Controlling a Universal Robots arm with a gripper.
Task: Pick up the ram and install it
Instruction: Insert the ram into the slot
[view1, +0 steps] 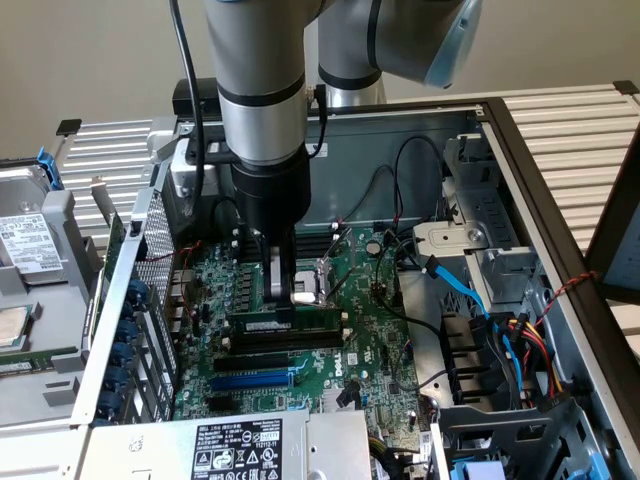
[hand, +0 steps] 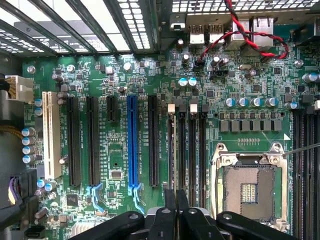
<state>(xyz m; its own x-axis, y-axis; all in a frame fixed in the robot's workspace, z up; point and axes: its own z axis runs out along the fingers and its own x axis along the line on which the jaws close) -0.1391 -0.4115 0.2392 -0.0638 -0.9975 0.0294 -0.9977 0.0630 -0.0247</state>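
The gripper (view1: 290, 298) (hand: 176, 197) hangs straight down from the arm into the open computer case, its two fingers pressed together with barely a slit between them. Directly under its tips, the ram (view1: 285, 325) stands on its long edge, level, lined up along a memory slot on the motherboard (view1: 370, 340) (hand: 110, 75). The tips are at the ram's top edge; whether they pinch it or only touch it I cannot tell, nor whether the stick is fully seated.

Just beside the gripper is the metal-framed processor socket (view1: 325, 275) (hand: 248, 187). On the ram's other side, the empty black memory slots (view1: 280, 352) run parallel to the ram, and a little farther from the gripper lies the blue expansion slot (view1: 250, 380) (hand: 132, 140).

Farther out, a blue cable (view1: 460, 290) crosses the drive bays on the exterior view's right of the gripper. A red-and-black twisted wire (hand: 250, 37) loops near the rear ports. Farthest off, the case rests on a slatted bench (view1: 580, 130).
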